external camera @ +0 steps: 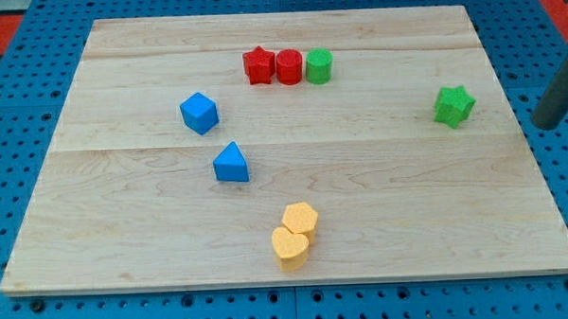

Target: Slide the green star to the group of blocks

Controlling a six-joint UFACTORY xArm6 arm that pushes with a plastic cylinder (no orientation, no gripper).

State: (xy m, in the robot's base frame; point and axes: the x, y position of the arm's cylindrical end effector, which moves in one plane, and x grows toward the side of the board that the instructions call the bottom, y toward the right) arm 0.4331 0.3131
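1. camera view: my tip (546,124), a bare rod that grips nothing, sits just off the board's right edge; the green star (454,106) lies near that edge, apart from my tip, well apart from the group by the top edge: red star (258,66), red cylinder (289,66), green cylinder (319,66).
2. risks: an off-centre push likely spins the star aside; it may drift off the top edge; overshoot could scatter the row.

A blue cube (199,113) and a blue triangular block (232,164) sit near each other on the wooden board (126,241).
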